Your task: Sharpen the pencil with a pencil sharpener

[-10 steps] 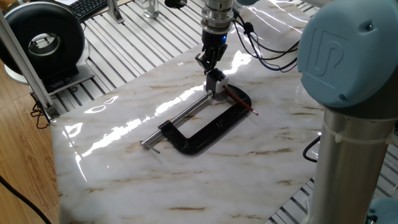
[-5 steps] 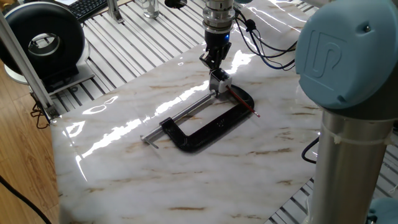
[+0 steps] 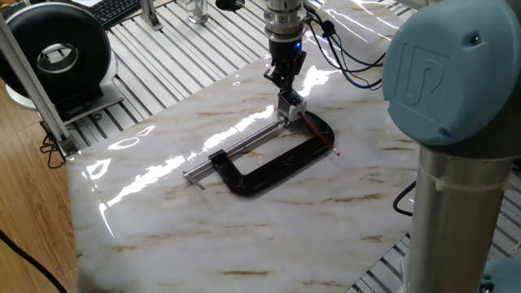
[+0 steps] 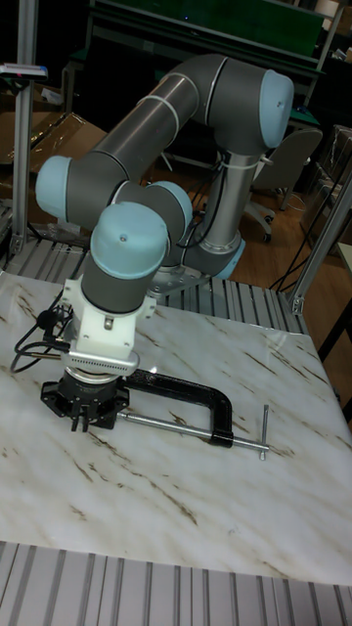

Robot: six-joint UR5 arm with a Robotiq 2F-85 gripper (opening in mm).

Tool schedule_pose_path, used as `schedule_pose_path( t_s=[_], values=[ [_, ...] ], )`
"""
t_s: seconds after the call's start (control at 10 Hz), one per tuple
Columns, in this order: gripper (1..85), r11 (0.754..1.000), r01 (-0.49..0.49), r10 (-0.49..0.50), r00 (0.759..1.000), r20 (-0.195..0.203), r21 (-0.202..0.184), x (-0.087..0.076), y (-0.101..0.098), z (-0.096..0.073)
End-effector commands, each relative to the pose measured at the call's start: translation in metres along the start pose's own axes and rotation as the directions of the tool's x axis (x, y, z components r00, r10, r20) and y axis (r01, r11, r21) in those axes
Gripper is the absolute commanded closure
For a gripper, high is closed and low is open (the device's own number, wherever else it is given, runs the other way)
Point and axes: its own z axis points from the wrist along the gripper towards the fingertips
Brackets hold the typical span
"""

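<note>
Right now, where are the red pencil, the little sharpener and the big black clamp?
pencil (image 3: pixel 319 137), fixed view, red shaft.
sharpener (image 3: pixel 289 107), fixed view, silvery side.
clamp (image 3: pixel 277 169), fixed view, black frame's long bar.

The grey arm (image 4: pixel 166 108) bends low over the marble table (image 4: pixel 196 509), its pincer (image 4: pixel 86 419) beside the black clamp (image 4: pixel 200 399).

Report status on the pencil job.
Pincer above the pencil sharpener, grip unclear. Pencil lies across the black C-clamp, end in the sharpener. Clamp screw rod beside it.
</note>
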Motion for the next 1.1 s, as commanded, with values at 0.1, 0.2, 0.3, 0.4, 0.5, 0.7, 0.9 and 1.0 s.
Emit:
schedule_pose_path(
  t_s=[0.1, 0.2, 0.3, 0.4, 0.5, 0.7, 0.9, 1.0],
  values=[
    [84.7, 0.999, -0.034, 0.035, 0.998, -0.044, 0.019, 0.005, 0.003, -0.009],
    [84.7, 0.999, -0.048, 0.049, 0.997, -0.055, 0.017, 0.005, 0.007, -0.013],
    [84.7, 0.998, -0.067, 0.067, 0.996, -0.063, 0.01, 0.004, 0.014, -0.017],
    [84.7, 0.997, -0.08, 0.08, 0.994, -0.069, 0.007, 0.004, 0.019, -0.021],
    [84.7, 0.996, -0.095, 0.094, 0.993, -0.074, 0.001, 0.003, 0.025, -0.025],
    [84.7, 0.991, -0.121, 0.117, 0.99, -0.081, -0.052, -0.001, 0.045, -0.03],
    [84.7, 0.985, -0.103, 0.087, 0.99, -0.114, -0.135, 0.0, 0.036, -0.038],
    [84.7, 0.979, -0.089, 0.066, 0.99, -0.125, -0.186, 0.001, 0.025, -0.044]
  ],
)
